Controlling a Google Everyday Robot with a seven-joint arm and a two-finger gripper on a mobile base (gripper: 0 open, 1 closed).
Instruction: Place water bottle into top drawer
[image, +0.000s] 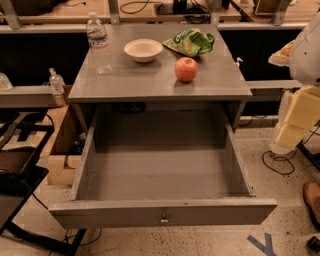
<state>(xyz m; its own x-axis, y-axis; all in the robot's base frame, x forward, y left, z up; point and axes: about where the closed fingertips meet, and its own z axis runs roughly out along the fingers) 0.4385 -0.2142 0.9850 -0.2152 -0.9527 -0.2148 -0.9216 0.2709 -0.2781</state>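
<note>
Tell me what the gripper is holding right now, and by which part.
Nothing, as far as shows. The gripper hangs at the right edge, beside the open top drawer; the water bottle stands untouched on the cabinet top.

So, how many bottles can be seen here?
2. The water bottle stands on the cabinet top, at the left. A smaller nozzle-topped bottle stands on the ledge left of the cabinet. Others may be hidden. The gripper hangs at the right edge.
</note>
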